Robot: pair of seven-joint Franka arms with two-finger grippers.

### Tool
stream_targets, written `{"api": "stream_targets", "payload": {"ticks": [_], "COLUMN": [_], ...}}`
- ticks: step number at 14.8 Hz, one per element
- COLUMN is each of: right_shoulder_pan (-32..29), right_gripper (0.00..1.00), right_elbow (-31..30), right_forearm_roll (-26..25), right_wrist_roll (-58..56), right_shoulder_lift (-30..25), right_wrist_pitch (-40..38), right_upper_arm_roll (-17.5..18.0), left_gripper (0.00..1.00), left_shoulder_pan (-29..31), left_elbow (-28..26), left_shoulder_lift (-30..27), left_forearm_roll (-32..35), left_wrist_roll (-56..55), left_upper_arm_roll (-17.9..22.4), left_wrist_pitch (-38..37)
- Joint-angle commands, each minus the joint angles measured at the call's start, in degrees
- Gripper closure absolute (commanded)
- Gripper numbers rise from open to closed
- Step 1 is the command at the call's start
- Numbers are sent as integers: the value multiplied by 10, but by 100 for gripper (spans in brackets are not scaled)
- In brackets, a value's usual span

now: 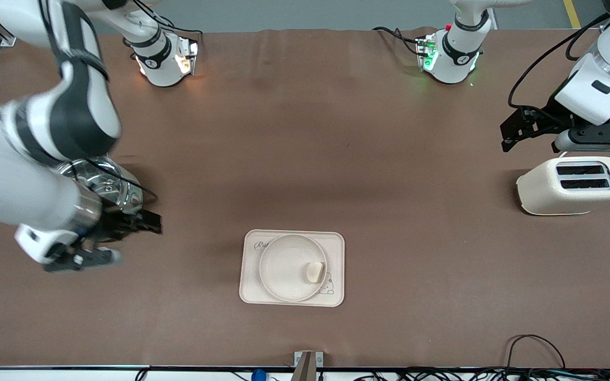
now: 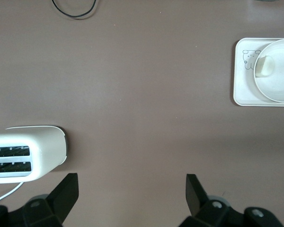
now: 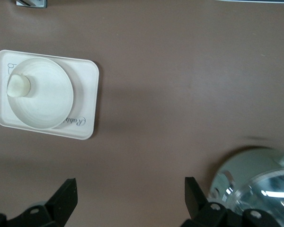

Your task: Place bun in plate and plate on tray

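The cream rectangular tray [image 1: 250, 292] [image 2: 241, 92] [image 3: 87, 99] lies on the brown table, toward the front camera's edge. The round plate [image 1: 281, 264] [image 2: 280, 82] [image 3: 47, 101] rests on the tray. The small pale bun [image 1: 314, 272] [image 2: 264, 66] [image 3: 18, 85] lies in the plate near its rim. My right gripper [image 1: 140, 241] [image 3: 130, 182] hangs open and empty over the table beside the pot toward the right arm's end, well apart from the tray. My left gripper [image 1: 506, 137] [image 2: 131, 182] is open and empty above the table beside the toaster, at the left arm's end.
A cream two-slot toaster [image 1: 572, 184] [image 2: 26, 153] stands at the left arm's end. A pale grey-green pot [image 1: 106, 185] [image 3: 255, 184] with a glass lid sits under the right arm. Cables [image 1: 535, 349] lie along the table edge nearest the front camera.
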Motion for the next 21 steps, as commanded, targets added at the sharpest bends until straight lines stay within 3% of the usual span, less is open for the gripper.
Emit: {"api": "stream_targets", "payload": {"ticks": [1,5,12,17,21], "right_shoulder_pan": [-1,-2,-69,-144,-147], "right_gripper": [0,0,0,0,0], "right_elbow": [-87,-110,-249,-296,-306], "right_forearm_roll": [-18,-85,-101,-128,-130], "right_wrist_roll": [-2,-3,-38,-39,-39], "right_shoulder_lift": [-95,-170,-312,-366,-375], "right_wrist_pitch": [-32,-87,-87,-81,-79], "right_upper_arm_roll": [-19,-26,-16,70,76], "left_gripper": [0,0,0,0,0], "left_shoulder_pan": [6,36,34,35,35], "left_elbow": [13,13,14,18,19], "left_shoulder_lift": [4,3,4,8,8], "left_forearm_roll": [0,-1,-1,-1,-2], "left_wrist_roll": [50,59,53,52,51], "left_upper_arm_roll": [2,2,2,2,3], "left_wrist_pitch": [-13,-13,-12,-12,-12]}}
